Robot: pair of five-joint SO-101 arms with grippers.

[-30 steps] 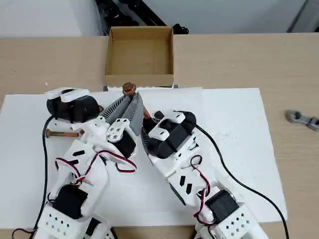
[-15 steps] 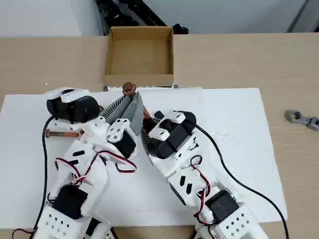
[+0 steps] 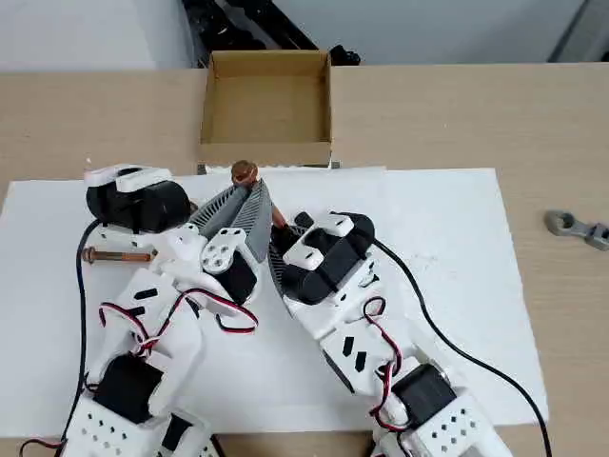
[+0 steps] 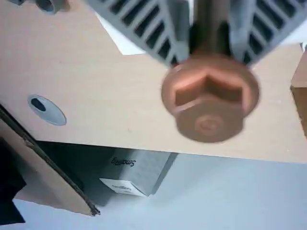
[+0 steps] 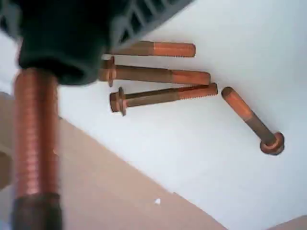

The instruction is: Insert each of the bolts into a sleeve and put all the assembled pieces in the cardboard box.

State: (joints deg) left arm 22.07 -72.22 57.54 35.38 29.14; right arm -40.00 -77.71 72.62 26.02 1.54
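My left gripper [image 3: 248, 197] is shut on a copper bolt [image 3: 245, 172], whose hex head [image 4: 208, 98] sticks out past the grey fingers [image 4: 144, 24] toward the cardboard box [image 3: 268, 105]. My right gripper [image 3: 278, 228] sits close beside it, shut on a dark sleeve [image 5: 62, 43]. The bolt's threaded tip is at that sleeve's mouth. Several loose bolts [image 5: 158, 76] lie on the white sheet [image 3: 438, 248], and one loose bolt [image 3: 119, 254] shows left of the left arm. The open box stands just beyond the sheet's far edge.
A metal wrench [image 3: 576, 227] lies on the wooden table [image 3: 457, 114] at the far right. The far right corner of the white sheet is bare. Dark equipment [image 3: 238, 24] stands behind the box.
The left arm has shifted slightly to the left, carrying the bolt head a little that way. The right arm has barely moved.
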